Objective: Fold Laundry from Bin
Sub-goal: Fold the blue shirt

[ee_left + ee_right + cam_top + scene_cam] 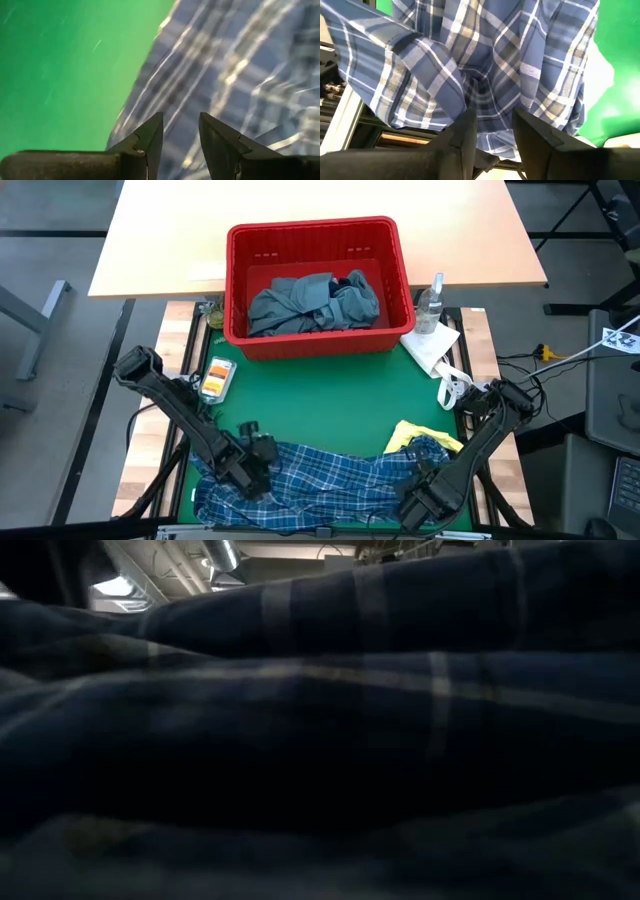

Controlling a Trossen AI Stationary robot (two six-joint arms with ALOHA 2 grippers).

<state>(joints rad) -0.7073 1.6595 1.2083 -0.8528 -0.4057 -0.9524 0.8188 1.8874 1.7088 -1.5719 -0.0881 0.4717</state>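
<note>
The blue-white plaid shirt (330, 480) lies stretched along the near edge of the green mat (330, 395) and fills the low view (320, 740). My left gripper (258, 463) is open over its left part and my right gripper (425, 485) over its right part. A small yellow garment (418, 433) lies partly under the shirt's far right edge. The red bin (318, 240) stands at the far side of the mat, with a grey-blue garment (305, 305) and a dark navy one (357, 280) inside. My left gripper is over the plaid shirt near its left end (186, 135), with a gap between the two fingers, which slant down from above. How many layers it has I cannot tell. The cloth runs away from the fingers in long drawn streaks over the mat. My right gripper is open over a bunched fold of the plaid shirt (481, 92), coming from above and pointing down. Creases fan out from the fingers. The cloth hangs below them and drapes over the table's near edge (350, 112).
A spray bottle (432, 300) and a white paper towel (432, 345) sit right of the bin. A white tool (452, 390) lies at the mat's right edge. A small orange-labelled packet (216, 377) lies at the mat's left. The mat's middle is bare green.
</note>
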